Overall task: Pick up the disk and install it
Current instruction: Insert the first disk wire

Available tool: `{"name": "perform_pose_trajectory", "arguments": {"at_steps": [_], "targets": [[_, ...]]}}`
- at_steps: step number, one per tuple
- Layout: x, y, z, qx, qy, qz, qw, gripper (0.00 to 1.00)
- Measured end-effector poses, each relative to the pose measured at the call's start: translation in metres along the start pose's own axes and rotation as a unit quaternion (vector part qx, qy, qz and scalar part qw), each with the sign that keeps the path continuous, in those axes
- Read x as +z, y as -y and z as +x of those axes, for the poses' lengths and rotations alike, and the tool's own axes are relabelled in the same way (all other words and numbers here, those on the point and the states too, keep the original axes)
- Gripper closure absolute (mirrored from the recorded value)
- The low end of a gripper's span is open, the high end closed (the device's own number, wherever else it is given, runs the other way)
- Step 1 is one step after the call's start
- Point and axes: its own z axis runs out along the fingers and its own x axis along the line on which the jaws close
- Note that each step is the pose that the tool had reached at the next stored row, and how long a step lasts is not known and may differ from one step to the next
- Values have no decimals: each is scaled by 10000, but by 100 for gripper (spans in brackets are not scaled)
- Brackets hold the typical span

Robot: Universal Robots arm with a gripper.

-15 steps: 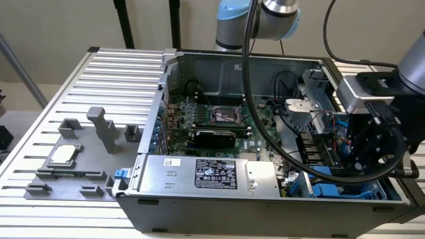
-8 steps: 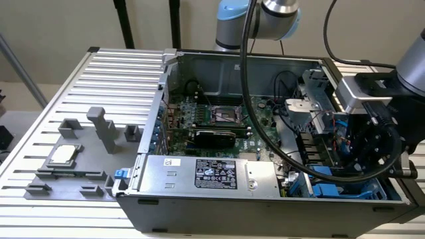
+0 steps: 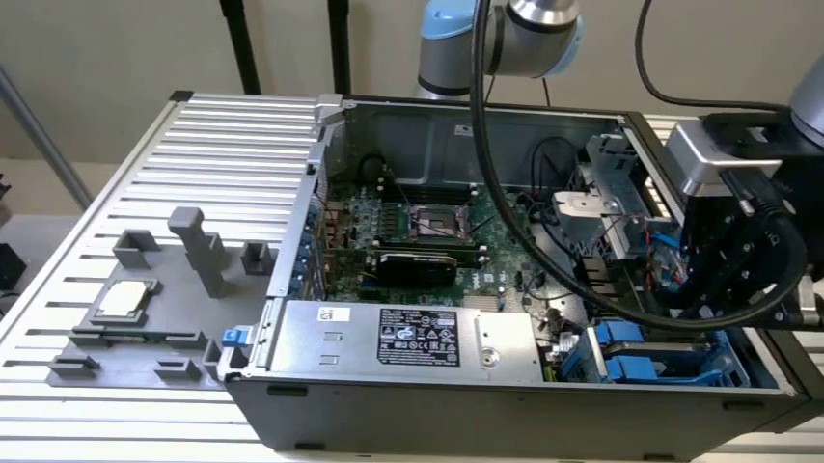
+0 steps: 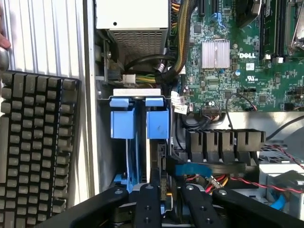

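One ribbed metal surface (image 3: 232, 145) carries an open computer case (image 3: 515, 424), and the claw (image 4: 166, 209) hangs over the case's corner at the exterior view's right. The green motherboard (image 4: 237, 71) lies well beyond the claw, deeper in the case, and the silver power supply (image 3: 386, 338) sits well ahead of the claw, along the near wall in the exterior view. A black keyboard (image 4: 33, 142) lies outside the case wall, off to the claw's side. The disk (image 4: 140, 123) stands on edge in the drive bay straight ahead of the claw, its blue carrier rails running back toward the claw's tips. The claw is released. A grey fixture (image 3: 154, 309) rests on the surface far from the claw, across the case, with a small silver chip (image 3: 120, 299) on it.
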Motion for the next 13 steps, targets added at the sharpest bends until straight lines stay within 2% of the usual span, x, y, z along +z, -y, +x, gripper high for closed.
{"name": "perform_pose_trajectory", "arguments": {"at_steps": [2, 13], "targets": [[-24, -11, 0, 0, 1, 5, 10000, 0], [-25, -15, 0, -1, 1, 9, 10000, 0]]}}
